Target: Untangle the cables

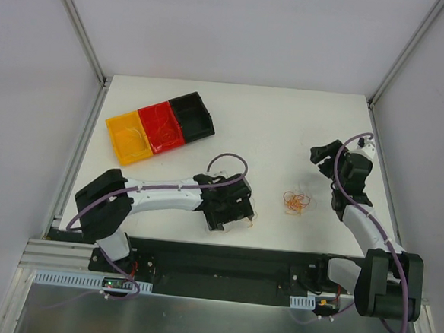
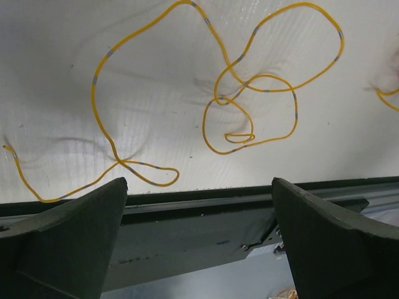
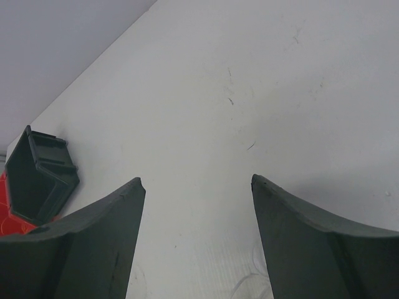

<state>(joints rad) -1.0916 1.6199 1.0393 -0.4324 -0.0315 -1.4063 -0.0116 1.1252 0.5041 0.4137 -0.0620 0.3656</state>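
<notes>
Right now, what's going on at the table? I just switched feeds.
Neither arm holds anything. The left claw is open, close above a single yellow wire that lies in loose loops on the table near its front edge. The tangle of cables sits apart, to that claw's right. The right claw is open too, hovering farther back over bare table.

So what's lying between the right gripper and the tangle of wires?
Only bare white table separates the right gripper from the tangle of wires. The top view shows this stretch.
</notes>
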